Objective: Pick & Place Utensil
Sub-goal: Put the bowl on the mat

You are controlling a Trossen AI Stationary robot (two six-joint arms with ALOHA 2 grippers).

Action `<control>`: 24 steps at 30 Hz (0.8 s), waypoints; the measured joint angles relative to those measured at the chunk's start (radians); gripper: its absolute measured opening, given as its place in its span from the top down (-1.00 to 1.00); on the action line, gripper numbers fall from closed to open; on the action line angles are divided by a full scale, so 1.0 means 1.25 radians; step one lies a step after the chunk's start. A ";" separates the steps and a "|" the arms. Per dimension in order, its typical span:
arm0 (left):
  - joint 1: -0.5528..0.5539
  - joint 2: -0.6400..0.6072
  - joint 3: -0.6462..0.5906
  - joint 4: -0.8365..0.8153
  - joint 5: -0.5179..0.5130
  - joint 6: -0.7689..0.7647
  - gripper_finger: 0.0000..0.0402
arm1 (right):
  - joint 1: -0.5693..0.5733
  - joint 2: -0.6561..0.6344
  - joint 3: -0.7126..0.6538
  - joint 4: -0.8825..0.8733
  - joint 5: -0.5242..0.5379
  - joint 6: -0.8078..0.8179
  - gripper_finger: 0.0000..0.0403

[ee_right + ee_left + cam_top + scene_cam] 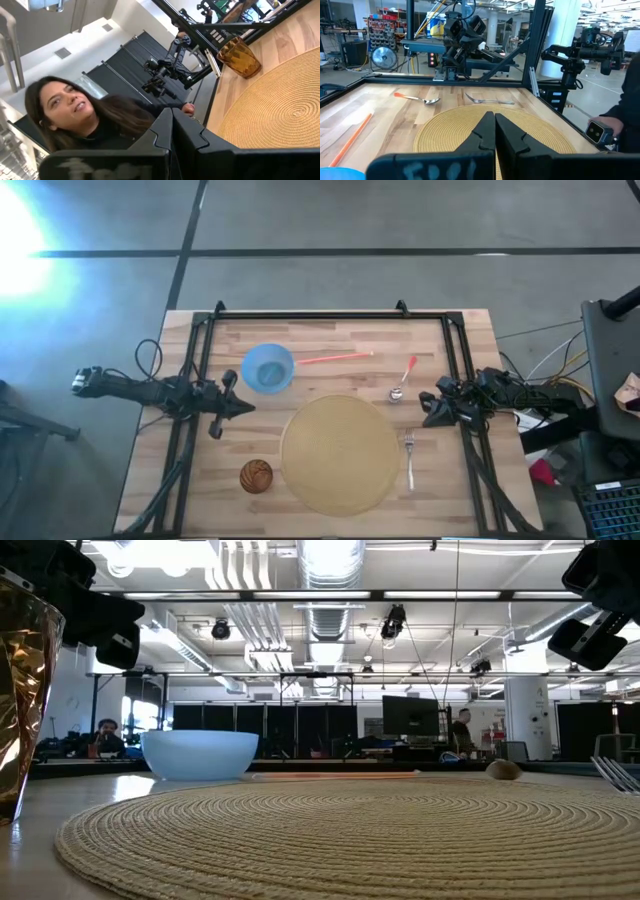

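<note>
**Right arm was the near one; fork and spoon both sat just off its gripper**

- High view: right gripper (424, 408) hung at the right edge of the table, mid-frame height, tip pointing toward frame left. Fingers were pressed together, nothing between them; the right wrist view showed the same.
- Fork (409, 459) lay just right of the woven placemat (341, 454), lower right of centre, below the right gripper in the frame. Long axis ran top-to-bottom of the frame, tines at the upper end, roughly square to the gripper's pointing direction.
- Spoon (402, 383) with a red handle lay above the gripper in the frame, close to it, bowl at the lower-left end, handle angled up-right.
- Orange straw (335, 358) lay across upper centre, beside the blue bowl (268, 368); roughly between the arms.
- Left gripper (245, 407) was left of centre, tip toward the mat, fingers also together and empty. Well apart from both fork and spoon, mat between.
- Amber glass (256, 476) stood lower left of the mat.
- Judgement: pick not started. Task doesn't say which utensil. For fork or spoon the right arm was nearer; it would need to open and rotate the wrist to span the handle across its width.
</note>
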 joint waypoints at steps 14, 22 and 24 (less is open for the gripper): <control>0.000 0.000 0.000 0.013 0.000 -0.044 1.00 | 0.000 0.000 0.000 0.000 0.000 0.000 0.96; 0.001 0.000 0.000 0.019 0.000 -0.109 1.00 | 0.000 0.000 0.000 0.000 0.000 0.000 0.96; 0.001 0.000 0.000 0.018 0.000 -0.108 1.00 | 0.000 0.000 0.000 0.000 0.000 0.000 0.96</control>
